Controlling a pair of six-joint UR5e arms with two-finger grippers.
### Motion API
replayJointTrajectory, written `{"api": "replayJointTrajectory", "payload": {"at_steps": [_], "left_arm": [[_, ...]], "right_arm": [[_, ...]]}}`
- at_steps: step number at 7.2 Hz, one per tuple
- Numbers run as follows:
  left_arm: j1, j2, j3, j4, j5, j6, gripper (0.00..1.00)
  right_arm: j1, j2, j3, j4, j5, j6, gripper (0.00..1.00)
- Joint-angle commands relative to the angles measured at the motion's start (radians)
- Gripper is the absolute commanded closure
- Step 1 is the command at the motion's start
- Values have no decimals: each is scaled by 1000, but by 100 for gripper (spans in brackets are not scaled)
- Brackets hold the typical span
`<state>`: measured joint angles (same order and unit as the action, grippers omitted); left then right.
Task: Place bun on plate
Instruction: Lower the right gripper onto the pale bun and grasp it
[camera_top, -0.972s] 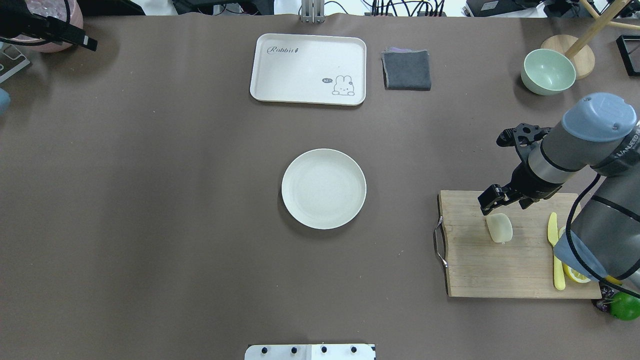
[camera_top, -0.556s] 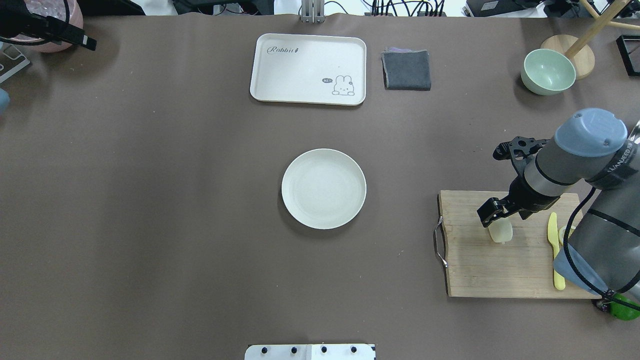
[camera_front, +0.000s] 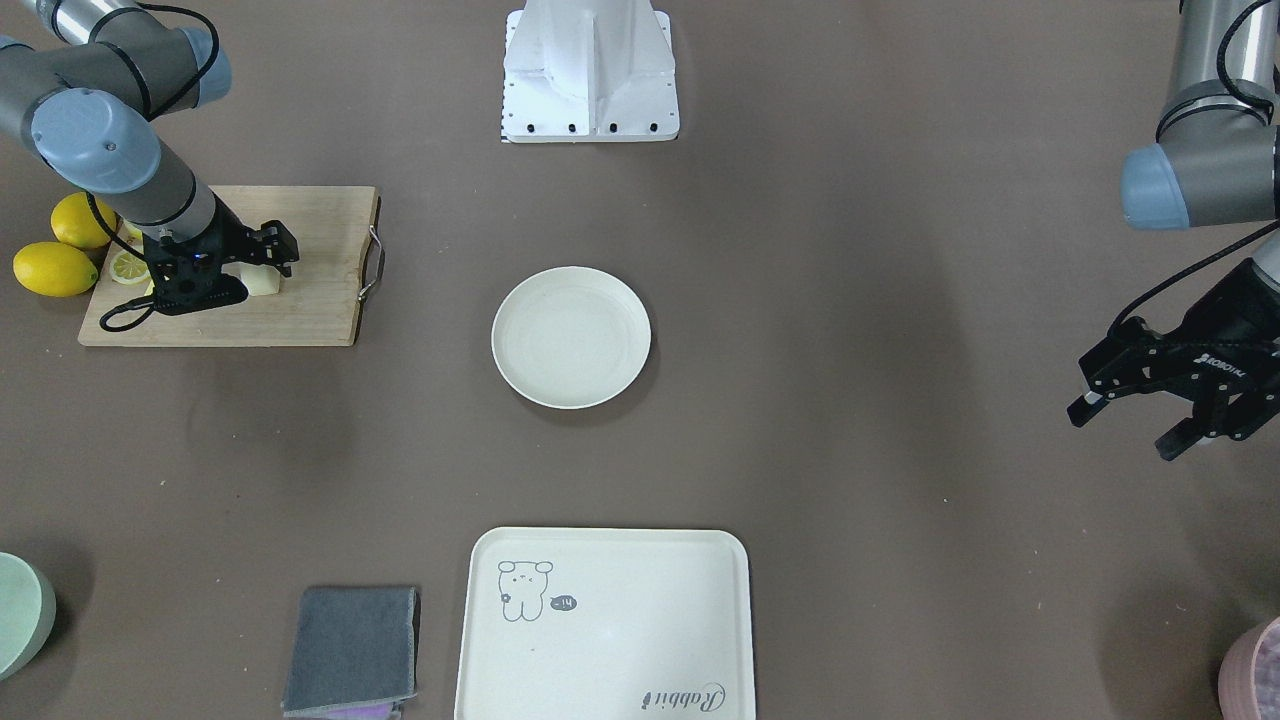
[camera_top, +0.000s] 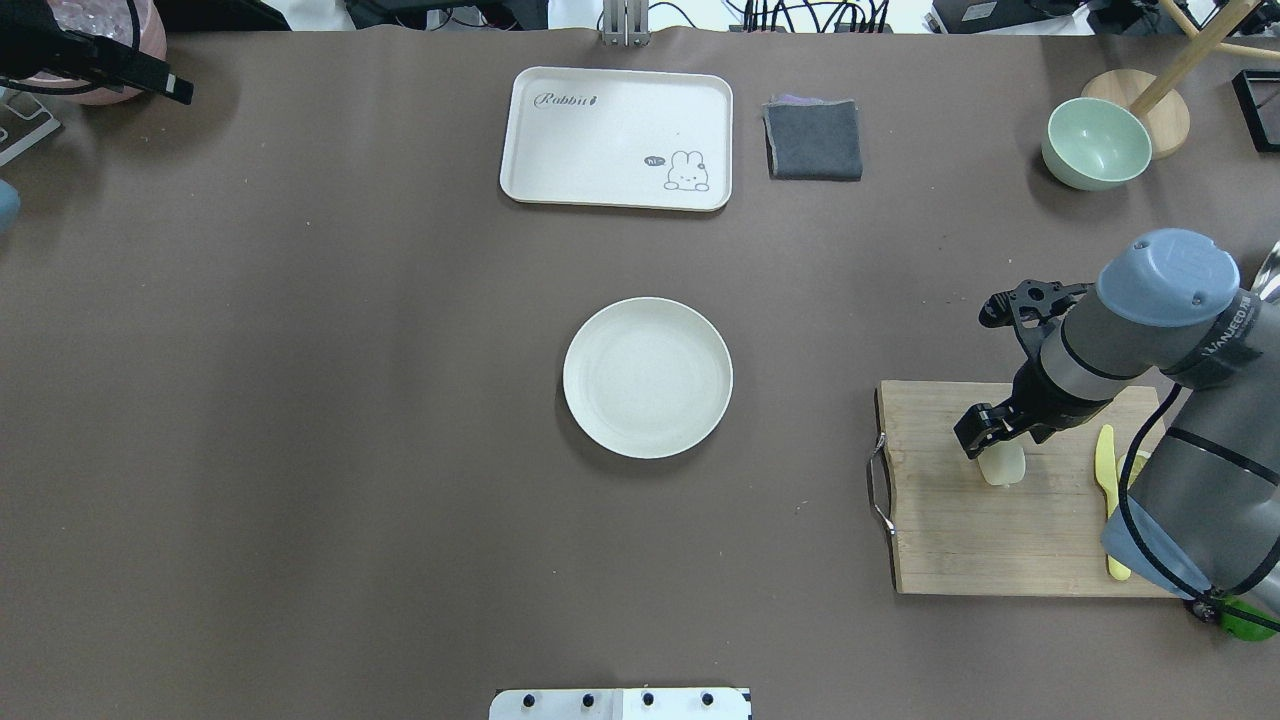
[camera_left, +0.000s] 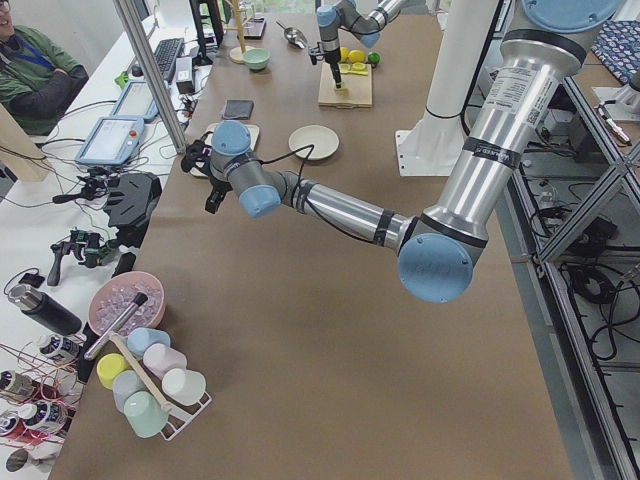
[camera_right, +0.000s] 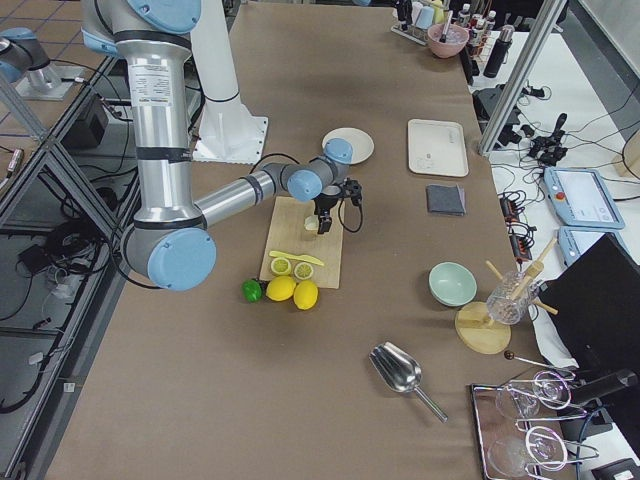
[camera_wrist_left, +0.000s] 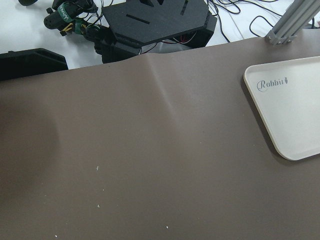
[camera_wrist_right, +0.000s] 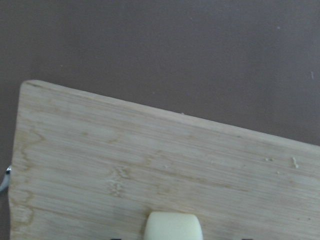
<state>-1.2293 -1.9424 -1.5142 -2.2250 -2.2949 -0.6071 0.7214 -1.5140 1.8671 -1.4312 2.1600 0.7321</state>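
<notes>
The bun (camera_top: 1004, 468), a small pale cream lump, lies on the wooden cutting board (camera_top: 960, 540) at the table's right. My right gripper (camera_top: 998, 446) hangs low right over it, open, and hides its far part from the overhead view. In the right wrist view the bun (camera_wrist_right: 173, 226) sits at the bottom edge, midway between two dark fingertips that just show. The front-facing view shows the bun (camera_front: 263, 284) beside the black right gripper (camera_front: 262, 268). The round off-white plate (camera_top: 647, 377) stands bare at the table's centre. My left gripper (camera_front: 1120, 436) hovers open far to the left, holding nothing.
A yellow knife (camera_top: 1106, 462), a lemon slice (camera_front: 128, 266) and whole lemons (camera_front: 45, 268) sit by the board's right end. A cream tray (camera_top: 617, 137), grey cloth (camera_top: 813, 140) and green bowl (camera_top: 1095, 143) line the far side.
My right gripper has come down and toward the robot, from beyond the bun to right over it, and now covers the bun's far part. The left arm has not moved.
</notes>
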Motion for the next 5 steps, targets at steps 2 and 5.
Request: {"api": "replayJointTrajectory", "payload": {"at_steps": [2,5], "left_arm": [[16,-3,3,-2,43,0,3],[16,-3,2,-2,32,-2,3]], "right_arm": [[1,8,12,0,0,-7,100],[36,26,43,-3,-5,-7,100]]}}
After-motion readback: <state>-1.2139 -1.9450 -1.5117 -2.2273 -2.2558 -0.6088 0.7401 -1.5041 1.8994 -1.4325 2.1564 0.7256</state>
